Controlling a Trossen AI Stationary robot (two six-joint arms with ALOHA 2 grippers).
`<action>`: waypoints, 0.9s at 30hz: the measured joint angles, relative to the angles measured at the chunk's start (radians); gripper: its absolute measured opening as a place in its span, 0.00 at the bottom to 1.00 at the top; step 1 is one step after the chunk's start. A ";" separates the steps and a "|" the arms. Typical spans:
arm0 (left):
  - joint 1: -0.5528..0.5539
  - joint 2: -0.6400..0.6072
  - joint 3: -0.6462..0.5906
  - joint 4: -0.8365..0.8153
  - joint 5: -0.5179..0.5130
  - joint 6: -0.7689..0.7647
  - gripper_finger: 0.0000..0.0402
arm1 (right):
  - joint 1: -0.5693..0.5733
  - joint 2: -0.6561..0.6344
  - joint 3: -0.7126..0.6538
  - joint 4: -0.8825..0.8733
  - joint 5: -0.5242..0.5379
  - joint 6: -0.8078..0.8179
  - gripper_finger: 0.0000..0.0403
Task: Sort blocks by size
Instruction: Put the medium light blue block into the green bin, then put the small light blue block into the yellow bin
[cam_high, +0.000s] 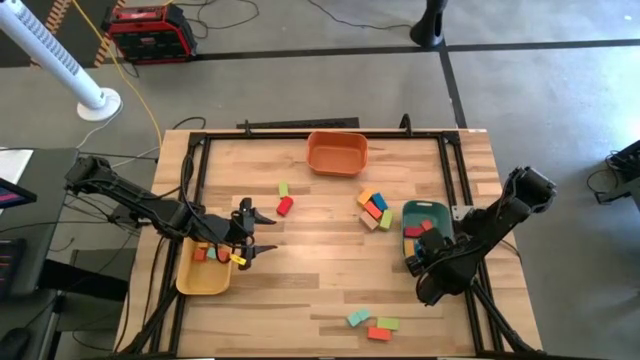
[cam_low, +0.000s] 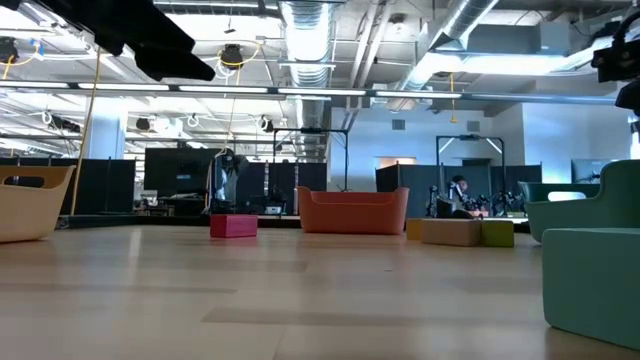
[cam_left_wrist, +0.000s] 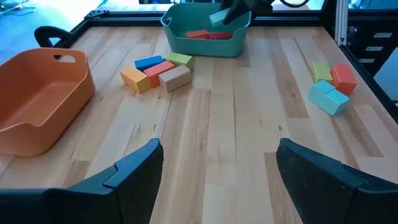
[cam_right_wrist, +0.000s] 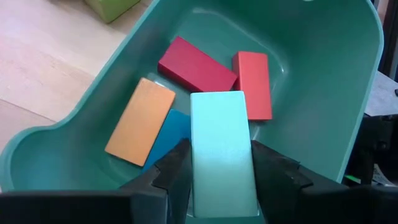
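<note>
From above, the left arm reaches in from nine o'clock, elbow bent, its left end effector (cam_high: 252, 232) spread wide and empty over the surface (cam_high: 320, 280) just beside the yellow tray (cam_high: 203, 270). The right arm folds in from three o'clock, its right end effector (cam_high: 418, 262) low over the near rim of the green tray (cam_high: 424, 212). Loose blocks (cam_high: 374, 208) cluster at the centre, a pair (cam_high: 284, 200) lies toward eleven o'clock, four more (cam_high: 372, 324) toward six, with the orange tray (cam_high: 337, 152) at twelve

At table height, a red block (cam_low: 233, 226) sits left of the orange tray, tan and green ones (cam_low: 465, 232) to its right

The left wrist looks between parted fingers (cam_left_wrist: 134, 168) at bare wood

The right wrist shows its fingers (cam_right_wrist: 171, 171) flanking a pale teal block (cam_right_wrist: 221, 149), touching its sides, above red, orange and blue blocks in the green tray
</note>
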 joint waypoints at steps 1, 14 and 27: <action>0.000 0.000 0.000 0.000 0.000 0.003 0.74 | 0.000 0.000 0.000 0.000 0.000 0.000 0.44; 0.000 0.000 0.000 -0.005 0.000 0.011 0.74 | 0.000 0.000 0.000 -0.002 0.000 -0.003 0.48; 0.000 0.000 0.000 0.021 0.091 -0.004 0.74 | 0.000 0.000 0.000 -0.014 0.008 -0.016 0.57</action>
